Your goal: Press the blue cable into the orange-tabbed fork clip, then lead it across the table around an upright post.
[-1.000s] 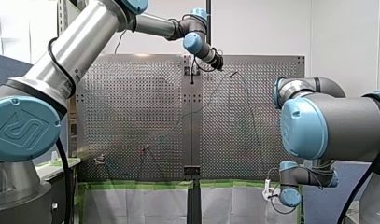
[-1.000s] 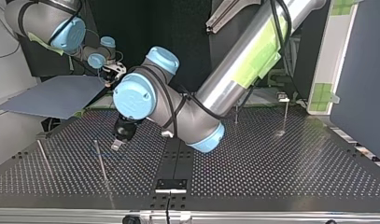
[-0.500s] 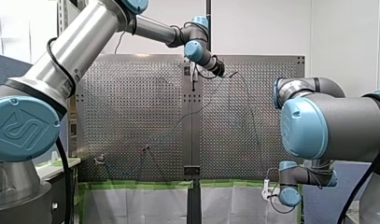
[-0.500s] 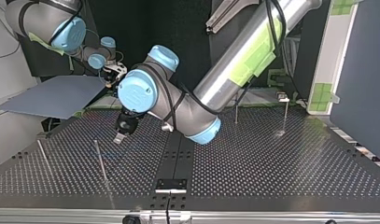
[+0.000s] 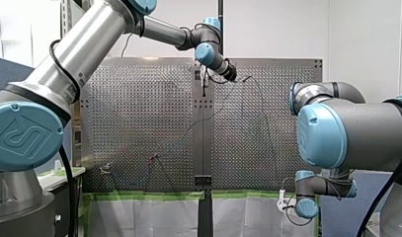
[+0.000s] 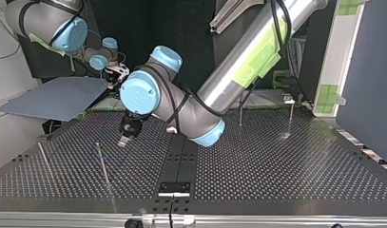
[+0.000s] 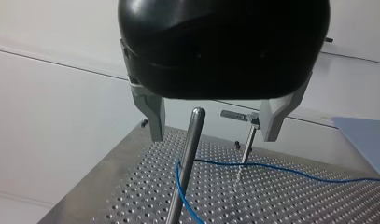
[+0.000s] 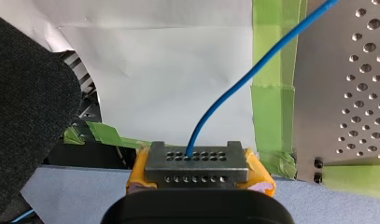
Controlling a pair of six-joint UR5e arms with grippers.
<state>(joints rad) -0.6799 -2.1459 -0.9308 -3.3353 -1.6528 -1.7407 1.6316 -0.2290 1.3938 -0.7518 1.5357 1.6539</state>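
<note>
Two grippers, unlike states. Perforated table (image 7: 131,196) lies below my left gripper (image 7: 214,137), whose metal fingers stand wide apart and empty (only the post's head comes between them). Upright post (image 7: 188,154) rises between those fingers, nearer one. Blue cable (image 7: 271,168) bends at the post just below them. My right gripper (image 8: 197,158), yellow pads closed, holds a metal block with the cable in it beyond the table's edge. Risks, judged: a rightward pull lifting the slack bend over the post's head; left fingers clipping the post on descent.
</note>
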